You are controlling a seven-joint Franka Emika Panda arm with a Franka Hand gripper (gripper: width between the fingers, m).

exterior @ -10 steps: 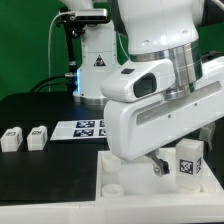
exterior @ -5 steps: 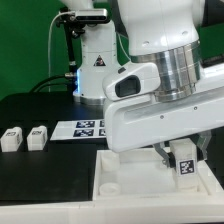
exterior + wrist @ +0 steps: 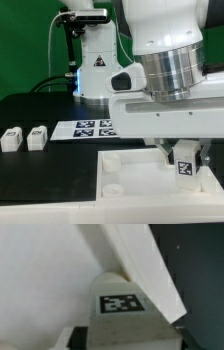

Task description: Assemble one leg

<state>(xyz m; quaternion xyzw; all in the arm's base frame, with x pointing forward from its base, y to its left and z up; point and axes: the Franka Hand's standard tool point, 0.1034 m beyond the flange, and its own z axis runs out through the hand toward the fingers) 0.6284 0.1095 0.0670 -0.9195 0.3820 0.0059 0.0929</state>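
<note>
Gripper (image 3: 183,153) clamped on the leg (image 3: 186,166) over the tray (image 3: 125,182), wrist view alone — tag (image 3: 119,303) close up

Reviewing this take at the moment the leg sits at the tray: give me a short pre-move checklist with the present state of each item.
1. The leg is between the gripper fingers: ok.
2. Leg upright, tag facing outward in the exterior view: ok.
3. Leg over the white tray, by its edge wall: ok, per the wrist view.
4. Leg seated in a corner socket: cannot tell, the arm hides it.
5. Two spare legs apart from the work, beside the marker board: ok.
</note>
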